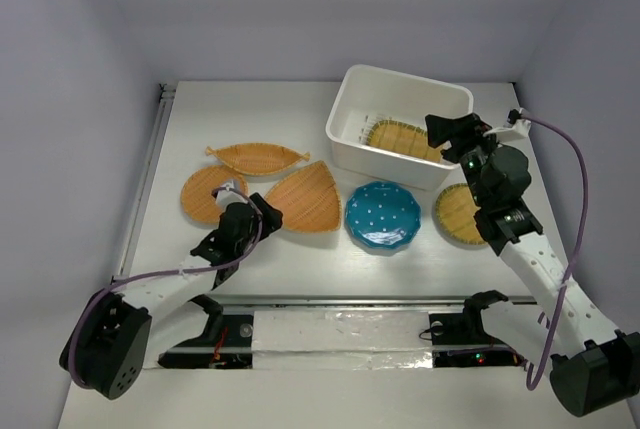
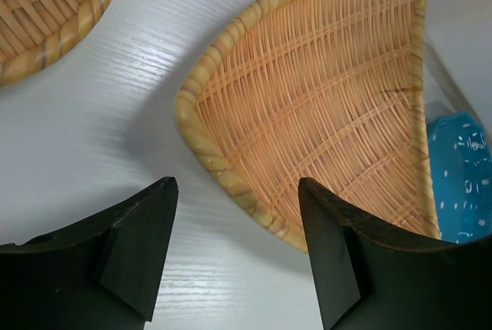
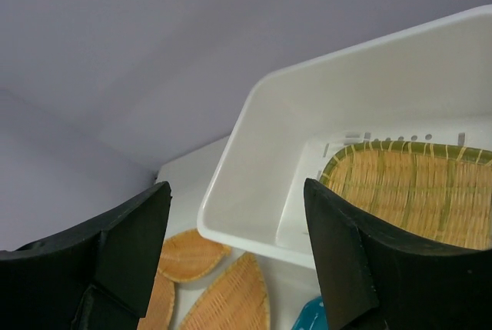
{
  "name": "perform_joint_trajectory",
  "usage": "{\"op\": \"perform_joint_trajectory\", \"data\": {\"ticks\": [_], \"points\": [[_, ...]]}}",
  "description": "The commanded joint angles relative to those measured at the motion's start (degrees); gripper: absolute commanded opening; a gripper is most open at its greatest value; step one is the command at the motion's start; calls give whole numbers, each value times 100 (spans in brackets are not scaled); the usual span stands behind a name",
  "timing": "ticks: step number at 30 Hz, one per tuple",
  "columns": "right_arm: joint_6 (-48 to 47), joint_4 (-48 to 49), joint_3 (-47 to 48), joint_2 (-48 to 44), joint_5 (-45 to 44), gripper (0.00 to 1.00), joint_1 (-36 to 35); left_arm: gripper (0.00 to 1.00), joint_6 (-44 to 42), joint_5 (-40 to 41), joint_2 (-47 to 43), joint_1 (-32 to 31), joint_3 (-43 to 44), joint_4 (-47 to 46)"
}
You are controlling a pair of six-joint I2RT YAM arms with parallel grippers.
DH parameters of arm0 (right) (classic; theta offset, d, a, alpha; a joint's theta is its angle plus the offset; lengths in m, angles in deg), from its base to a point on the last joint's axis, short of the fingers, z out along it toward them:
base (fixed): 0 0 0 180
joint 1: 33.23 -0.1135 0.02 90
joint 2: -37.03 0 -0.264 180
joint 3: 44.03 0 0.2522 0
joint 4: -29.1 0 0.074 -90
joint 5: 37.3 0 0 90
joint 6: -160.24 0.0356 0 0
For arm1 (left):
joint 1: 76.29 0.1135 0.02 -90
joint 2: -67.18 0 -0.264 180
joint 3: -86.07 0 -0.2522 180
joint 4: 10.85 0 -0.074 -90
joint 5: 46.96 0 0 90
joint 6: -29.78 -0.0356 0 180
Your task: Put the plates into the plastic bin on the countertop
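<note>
Five plates on the white surface [image 1: 300, 269]: round wicker plate [image 1: 203, 196], leaf-shaped wicker plate [image 1: 257, 158], fan-shaped wicker plate [image 1: 305, 199], dotted teal plate [image 1: 383, 215], second round wicker plate [image 1: 458, 215]. Left claw [image 2: 237, 188] spread, empty, at the fan's corner. White plastic bin [image 1: 390, 164] holds one green-edged wicker plate [image 1: 398, 137]. Right claw [image 3: 237, 190] spread, empty, above it.

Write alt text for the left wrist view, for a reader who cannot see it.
The left gripper, open, frames the rounded rim of a fan-shaped wicker plate on the white countertop. A round wicker plate shows top left, a teal dotted plate at the right edge.
</note>
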Motion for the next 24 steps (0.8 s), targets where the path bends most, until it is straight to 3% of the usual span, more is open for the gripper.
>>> {"op": "perform_joint_trajectory", "data": {"ticks": [1,11,19,24], "points": [[-242,-62,-105,-256,380,75,34,60,192,159,208,-12,-5,-745],[-330,17,-272,-283,513,75,34,39,465,281,605,-12,-145,-1291],[-304,26,-290,-327,635,74,34,40,368,405,666,-12,-31,-1168],[-278,17,-290,-424,662,74,34,35,298,396,955,-12,171,-1063]]}}
